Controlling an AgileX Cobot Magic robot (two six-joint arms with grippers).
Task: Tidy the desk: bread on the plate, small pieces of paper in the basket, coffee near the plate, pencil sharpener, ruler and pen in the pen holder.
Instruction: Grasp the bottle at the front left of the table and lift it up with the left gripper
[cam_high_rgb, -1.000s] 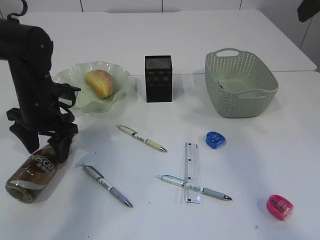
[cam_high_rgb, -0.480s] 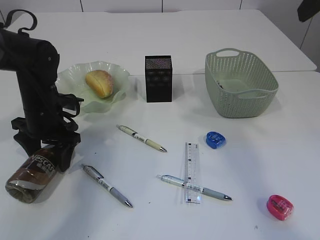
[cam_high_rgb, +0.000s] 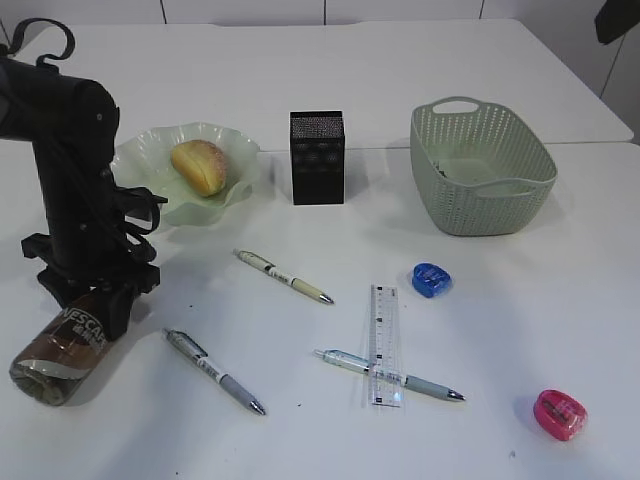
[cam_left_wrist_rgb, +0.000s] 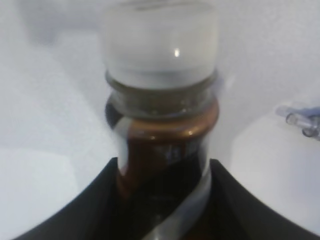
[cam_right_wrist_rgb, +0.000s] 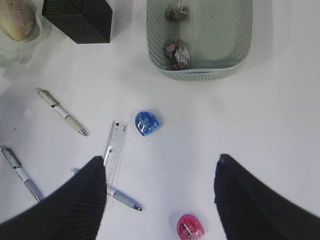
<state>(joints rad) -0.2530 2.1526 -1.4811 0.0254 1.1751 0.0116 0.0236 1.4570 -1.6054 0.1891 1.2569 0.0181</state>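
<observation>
Directly below left gripper (cam_high_rgb: 88, 300): coffee bottle (cam_high_rgb: 58, 345) lying flat on desk (cam_high_rgb: 520, 300), upper body between narrowing jaws, long axis along hand. Firm grip: cannot tell. Right gripper (cam_right_wrist_rgb: 160, 200) wide, well apart.

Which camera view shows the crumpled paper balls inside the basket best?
The right wrist view: it looks straight down into the basket, so both paper balls show on its floor. In the exterior view the basket's wall hides almost all of them. The left wrist view shows only the coffee bottle and the end of a pen.
</observation>
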